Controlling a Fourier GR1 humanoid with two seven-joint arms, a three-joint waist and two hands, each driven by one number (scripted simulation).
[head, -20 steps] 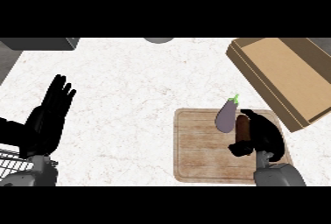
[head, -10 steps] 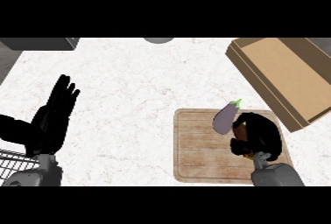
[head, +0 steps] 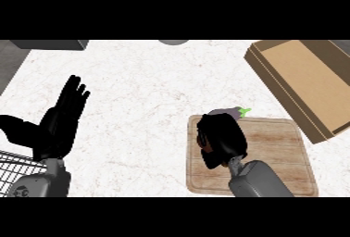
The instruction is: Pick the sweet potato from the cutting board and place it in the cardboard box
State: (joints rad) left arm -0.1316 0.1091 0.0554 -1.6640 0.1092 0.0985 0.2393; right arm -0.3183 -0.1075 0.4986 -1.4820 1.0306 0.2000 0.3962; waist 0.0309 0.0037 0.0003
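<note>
Head view: right hand (head: 220, 139) sits over the upper-left part of the cutting board (head: 273, 152), fingers curled down. A small reddish-brown patch shows at its left edge, likely the sweet potato (head: 206, 147), so the hand looks closed around it. Most of the potato is hidden under the hand; can't tell if it's off the board surface.

An eggplant (head: 227, 112), purple with a green stem, pokes out just past the top of the hand, right at the board's far edge and partly off it onto the counter (head: 150, 83).

Cardboard box (head: 301, 78) lies up and to the right of the board, long, open top, angled diagonally. Its near corner is close to the board's upper-right corner, with a narrow strip of counter between them. The box's far right side runs out of frame.

Left hand (head: 61, 120) rests open at the left edge, fingers straight and pointing up, holding nothing. A wire basket (head: 17, 166) shows at the lower-left corner beside it.

Open room: wide bare counter between the 2 hands and across the whole centre. A grey round object (head: 173, 41) is cut by the top edge, and a dark grey block (head: 48, 44) sits at the top left.
</note>
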